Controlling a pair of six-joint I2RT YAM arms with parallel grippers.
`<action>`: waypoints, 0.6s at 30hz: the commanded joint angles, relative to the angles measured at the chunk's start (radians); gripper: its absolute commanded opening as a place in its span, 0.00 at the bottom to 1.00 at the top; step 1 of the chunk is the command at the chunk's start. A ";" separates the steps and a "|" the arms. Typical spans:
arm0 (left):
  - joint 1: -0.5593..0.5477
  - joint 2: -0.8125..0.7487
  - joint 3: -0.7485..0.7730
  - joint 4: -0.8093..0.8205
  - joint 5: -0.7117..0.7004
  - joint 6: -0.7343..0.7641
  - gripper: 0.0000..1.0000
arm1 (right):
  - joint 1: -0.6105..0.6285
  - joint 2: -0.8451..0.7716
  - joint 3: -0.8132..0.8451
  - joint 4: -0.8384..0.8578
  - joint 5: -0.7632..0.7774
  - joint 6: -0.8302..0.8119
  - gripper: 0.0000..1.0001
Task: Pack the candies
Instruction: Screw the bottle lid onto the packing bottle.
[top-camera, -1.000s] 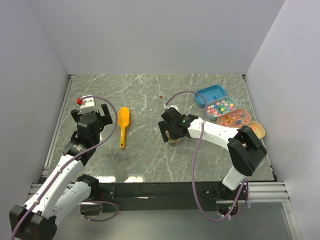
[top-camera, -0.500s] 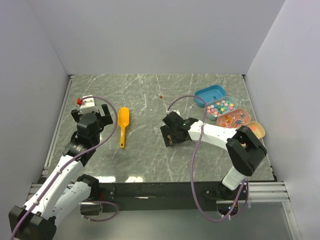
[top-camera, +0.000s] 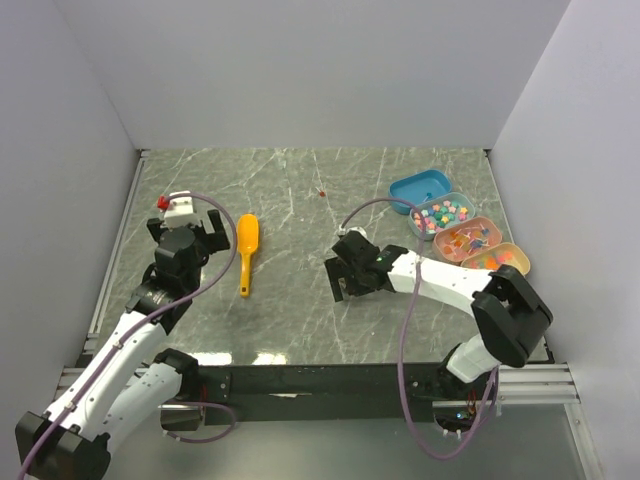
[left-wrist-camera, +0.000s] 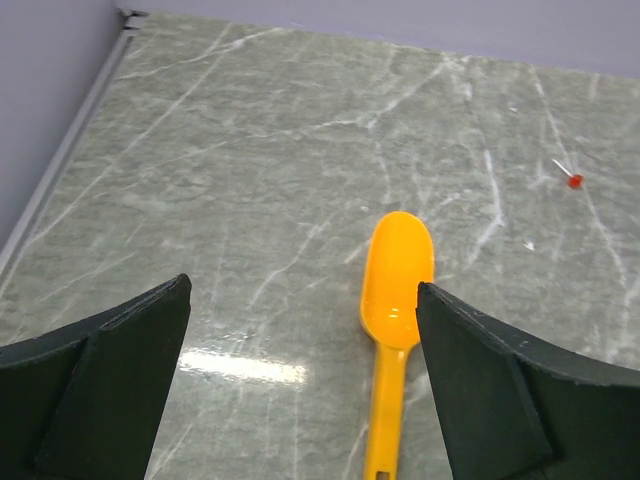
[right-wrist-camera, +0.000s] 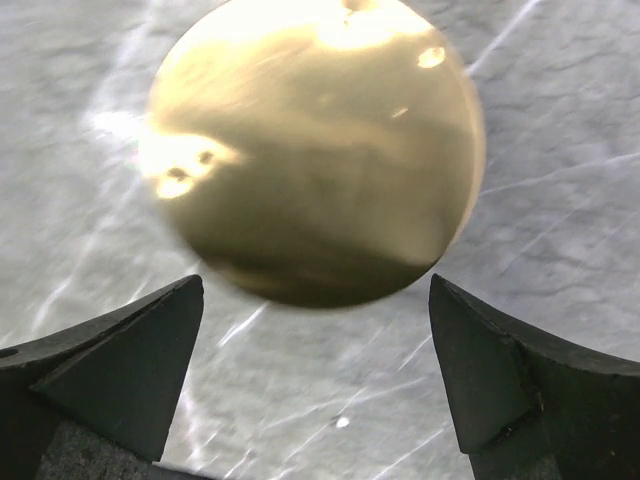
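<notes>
The candies are in tubs at the right. In the right wrist view a jar with a round, shiny gold lid (right-wrist-camera: 310, 150) lies blurred on the marble table, just ahead of my right gripper (right-wrist-camera: 315, 285). That gripper is open with nothing between its fingers. From above, the right gripper (top-camera: 349, 273) hovers at mid-table and covers the jar. My left gripper (left-wrist-camera: 302, 290) is open and empty too. A yellow scoop (left-wrist-camera: 396, 290) lies on the table close to its right finger, bowl pointing away. In the top view the left gripper (top-camera: 186, 228) is left of the scoop (top-camera: 246, 250).
A row of tubs stands at the right: a blue tray (top-camera: 420, 187), a clear tub of pastel sweets (top-camera: 443, 214), a pink tub of orange-red sweets (top-camera: 467, 238) and an orange tub (top-camera: 506, 258). A tiny red bit (top-camera: 321, 193) lies at mid-back. Grey walls enclose the table.
The right gripper has shifted slightly right and towards the near edge, and its forearm has straightened. The left arm has barely moved.
</notes>
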 joint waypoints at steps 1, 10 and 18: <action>-0.016 -0.015 -0.007 0.048 0.094 0.017 0.99 | 0.023 -0.092 -0.010 0.020 -0.046 0.033 1.00; -0.028 0.046 -0.036 0.137 0.496 0.060 1.00 | -0.084 -0.296 0.021 -0.075 -0.120 -0.005 1.00; -0.359 0.147 -0.064 0.183 0.319 -0.109 0.99 | -0.360 -0.455 -0.056 0.031 -0.345 -0.023 1.00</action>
